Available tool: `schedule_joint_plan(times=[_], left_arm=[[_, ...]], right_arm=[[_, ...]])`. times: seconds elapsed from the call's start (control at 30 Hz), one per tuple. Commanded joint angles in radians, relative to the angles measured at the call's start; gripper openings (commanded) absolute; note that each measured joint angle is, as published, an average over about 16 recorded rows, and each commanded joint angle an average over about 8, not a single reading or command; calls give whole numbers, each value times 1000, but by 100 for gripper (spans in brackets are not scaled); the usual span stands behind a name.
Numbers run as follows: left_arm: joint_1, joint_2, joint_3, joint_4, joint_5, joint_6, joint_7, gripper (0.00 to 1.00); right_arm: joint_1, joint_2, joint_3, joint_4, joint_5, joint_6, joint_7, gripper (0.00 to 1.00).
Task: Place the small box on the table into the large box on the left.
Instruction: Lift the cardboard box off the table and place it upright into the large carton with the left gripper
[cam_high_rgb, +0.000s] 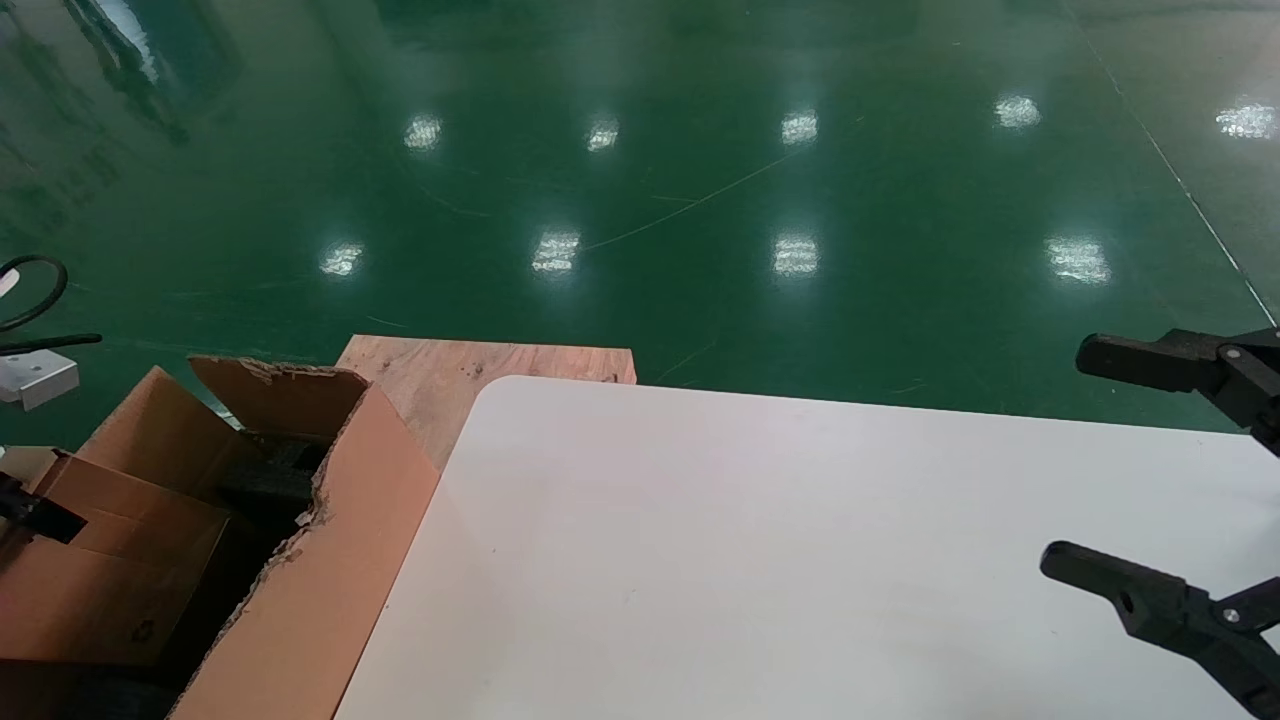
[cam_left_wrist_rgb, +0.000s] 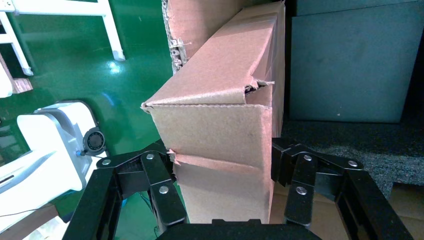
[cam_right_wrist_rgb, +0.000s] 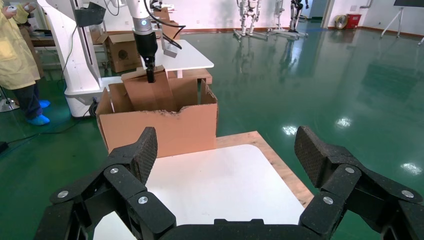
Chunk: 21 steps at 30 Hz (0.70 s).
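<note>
Inside large box (cam_right_wrist_rgb: 165, 130), left gripper (cam_left_wrist_rgb: 222, 167) holds small box (cam_left_wrist_rgb: 220, 125) upright.

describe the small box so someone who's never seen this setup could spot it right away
Start at the white table; off its left edge stands the large box, a torn-edged carton with black foam inside. The small box is the plain brown cuboid inside that carton, clamped in the left gripper. Unlike the ragged carton, it is closed, with a small black recycling mark.
</note>
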Motion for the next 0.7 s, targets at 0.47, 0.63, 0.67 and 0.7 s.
schedule_joint_plan(times=[0.47,0.63,0.67,0.7], left_arm=[[0,0,0,0,-2,-1,1,100],[-1,1,0,1,0,-1,1,100],[-1,1,0,1,1,-1,2,100],[-1,1,0,1,1,-1,2,100]], right_arm=[[0,0,0,0,0,0,0,100],[0,0,0,0,0,0,0,100],[0,0,0,0,0,0,0,100],[0,0,0,0,0,0,0,100]])
